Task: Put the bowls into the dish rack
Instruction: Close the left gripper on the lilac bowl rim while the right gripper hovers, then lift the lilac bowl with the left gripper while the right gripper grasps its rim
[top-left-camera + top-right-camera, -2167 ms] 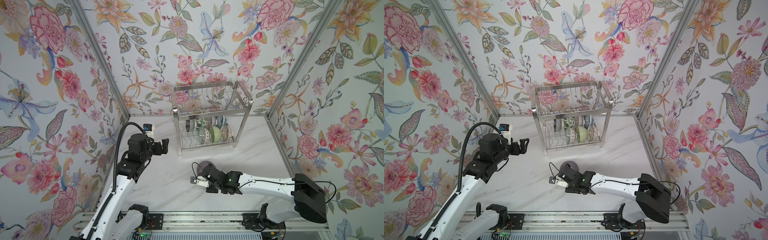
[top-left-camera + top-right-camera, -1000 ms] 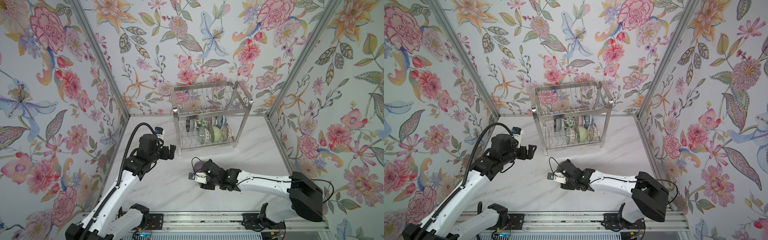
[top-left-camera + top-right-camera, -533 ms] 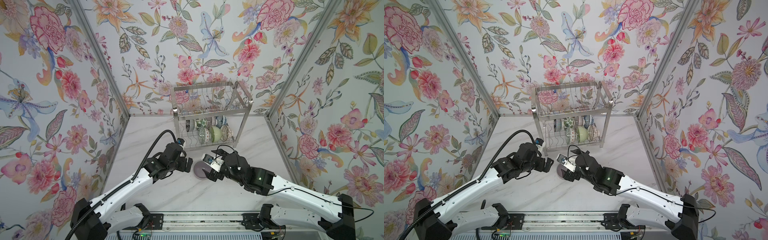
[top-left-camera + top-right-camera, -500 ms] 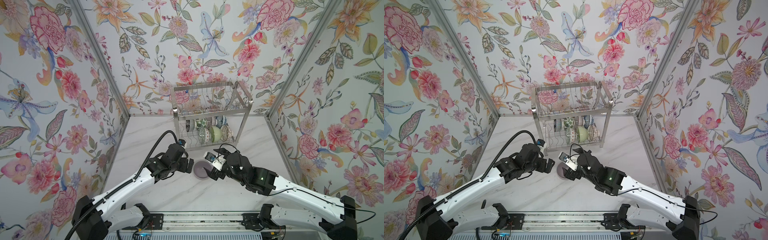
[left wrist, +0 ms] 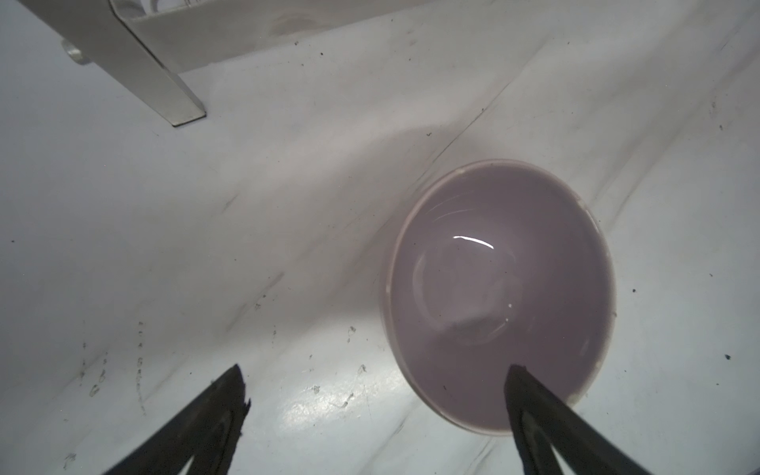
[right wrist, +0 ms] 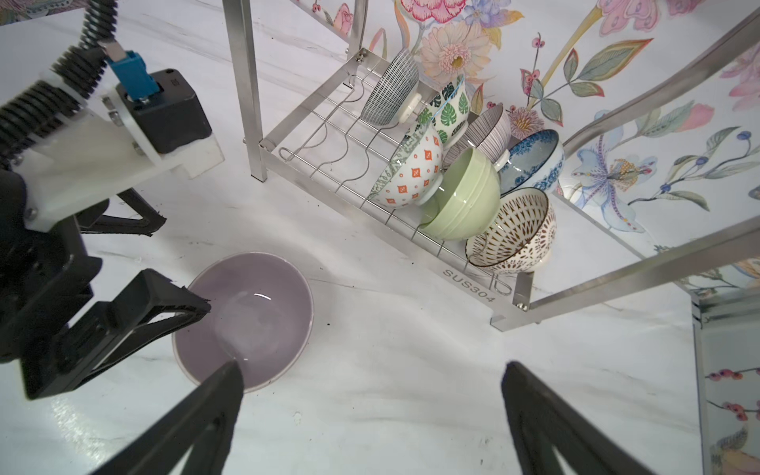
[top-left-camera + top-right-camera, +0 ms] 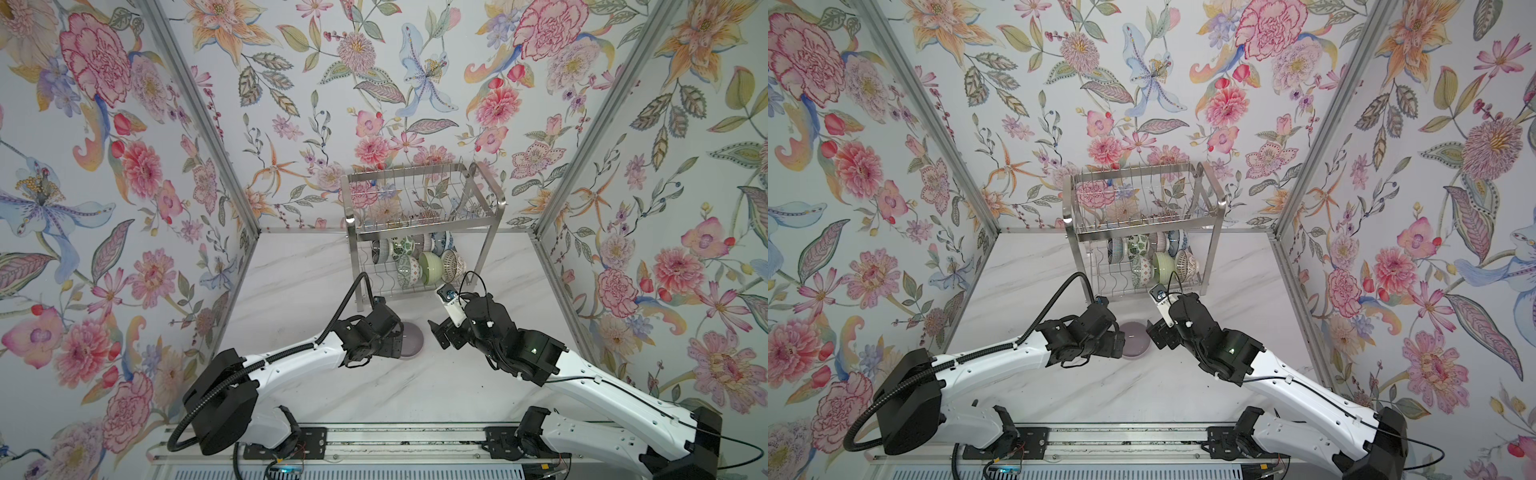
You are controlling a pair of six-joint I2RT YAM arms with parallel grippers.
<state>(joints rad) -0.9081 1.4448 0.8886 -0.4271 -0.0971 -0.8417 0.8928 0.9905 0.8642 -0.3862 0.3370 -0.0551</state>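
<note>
Before the dish rack (image 6: 466, 284), the left tool (image 5: 376, 370), apart astride the rim of the lilac bowl (image 5: 499, 288), should lower and pinch squarely while the right tool (image 6: 372, 366), also apart, hangs beside it.

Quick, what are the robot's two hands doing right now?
Left gripper: open, empty, at the lilac bowl's rim.
Right gripper: open, empty.
</note>
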